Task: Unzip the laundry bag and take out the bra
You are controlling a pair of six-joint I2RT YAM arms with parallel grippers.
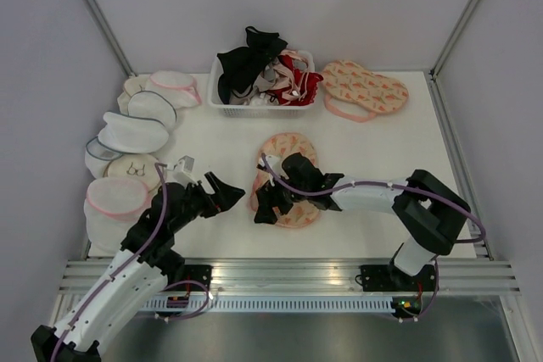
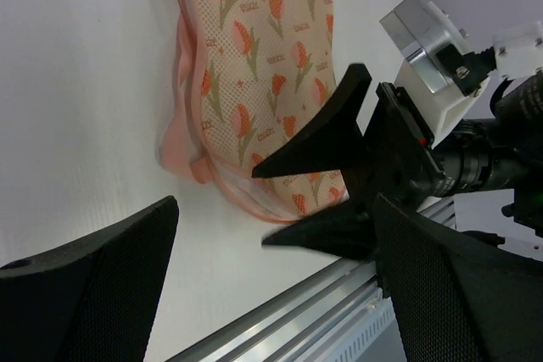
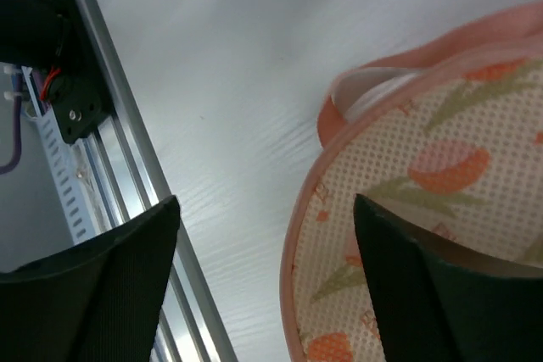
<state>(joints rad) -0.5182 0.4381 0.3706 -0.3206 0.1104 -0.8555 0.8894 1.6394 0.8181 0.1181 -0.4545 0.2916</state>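
White desk (image 1: pixel 212 133): the laundry bag (image 1: pixel 288 148) lies flat at centre, apparently zipped; no bra is out. The right pincer (image 1: pixel 270 201) sits over its near lobe, jaws part-open, gripping nothing. The left pincer (image 1: pixel 227 197) hovers beside it, fully open, empty. 2 steps remain.

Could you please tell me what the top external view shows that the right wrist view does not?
Only the top external view: the basket of garments, the white mesh pouches, a second printed pouch, and the left gripper, open beside the laundry bag. Only the right wrist view: a pale strip at the bag's pink trim. Both: the laundry bag, the table rail, and the right gripper, fingers apart over the bag's near end.
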